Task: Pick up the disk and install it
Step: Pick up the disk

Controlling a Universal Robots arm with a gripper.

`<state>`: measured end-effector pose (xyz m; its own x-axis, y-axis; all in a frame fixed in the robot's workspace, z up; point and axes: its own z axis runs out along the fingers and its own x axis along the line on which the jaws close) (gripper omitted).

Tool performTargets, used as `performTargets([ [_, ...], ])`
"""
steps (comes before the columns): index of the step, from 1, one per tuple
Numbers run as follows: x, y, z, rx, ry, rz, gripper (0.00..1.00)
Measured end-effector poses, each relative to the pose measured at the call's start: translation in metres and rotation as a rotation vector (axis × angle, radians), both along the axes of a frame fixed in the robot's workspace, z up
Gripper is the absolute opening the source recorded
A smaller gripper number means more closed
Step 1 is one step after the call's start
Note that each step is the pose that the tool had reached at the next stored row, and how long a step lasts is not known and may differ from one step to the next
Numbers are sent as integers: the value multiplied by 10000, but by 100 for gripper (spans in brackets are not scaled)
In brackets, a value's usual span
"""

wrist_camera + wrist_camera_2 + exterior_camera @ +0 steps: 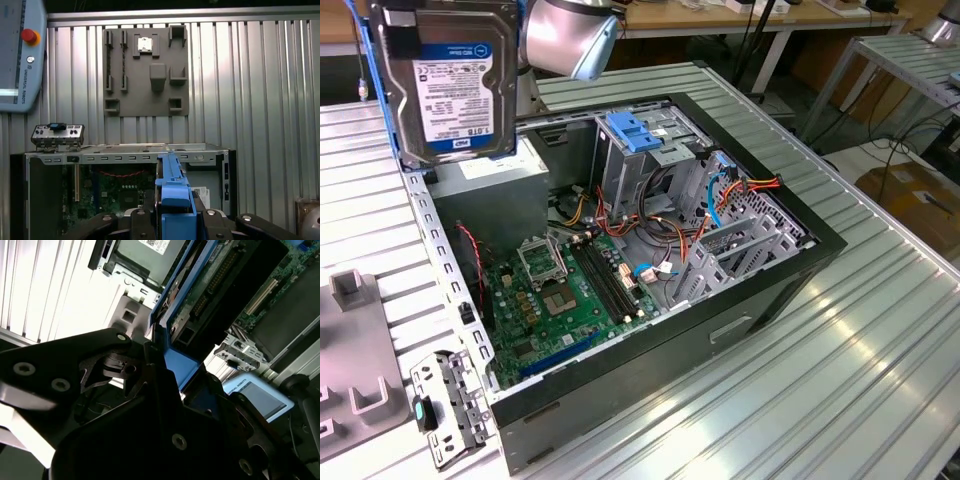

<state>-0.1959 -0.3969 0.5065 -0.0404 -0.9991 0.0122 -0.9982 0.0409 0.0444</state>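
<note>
The disk [445, 80], a silver hard drive with a white and blue label framed by blue rails, hangs upright in the air above the back corner of the open computer case [790, 270], at the exterior view's left. In both wrist views my gripper [172, 215] is shut on it: black fingers [150, 360] clamp either side of the drive's blue rail [172, 185], whose edge [182, 305] runs away from the camera. The metal drive cage with its blue latch [635, 130] stands inside the case, lower and toward the exterior view's right of the disk.
Inside the case lie a green motherboard [560, 290], a grey power-supply box [505, 175] and coloured cables [720, 195]. A grey fixture plate [145, 70], a small metal port bracket [445, 405] and a teach pendant [20, 50] sit on the ribbed table.
</note>
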Motion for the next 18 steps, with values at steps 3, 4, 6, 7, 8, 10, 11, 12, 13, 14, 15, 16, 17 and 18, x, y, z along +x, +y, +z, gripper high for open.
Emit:
performTargets([
  [3,111,0,0,0,1,1,37],
  [4,165,0,1,-1,2,1,37],
  [6,212,0,1,-2,2,1,37],
  [7,223,0,-1,-1,2,1,37],
  [8,230,0,-2,0,0,1,37],
  [10,237,0,-8,0,-17,-1,37],
  [11,240,0,-9,-3,-41,0,37],
  [12,242,0,-11,-3,-70,0,37],
  [13,245,0,-13,-4,-121,1,37],
  [14,245,0,-18,-4,-194,1,37],
  [15,245,0,-20,-6,-244,1,37],
  [16,245,0,-22,-6,-299,1,37],
  [17,245,0,-24,-9,-364,0,37],
  [18,246,0,-26,-8,-392,2,37],
])
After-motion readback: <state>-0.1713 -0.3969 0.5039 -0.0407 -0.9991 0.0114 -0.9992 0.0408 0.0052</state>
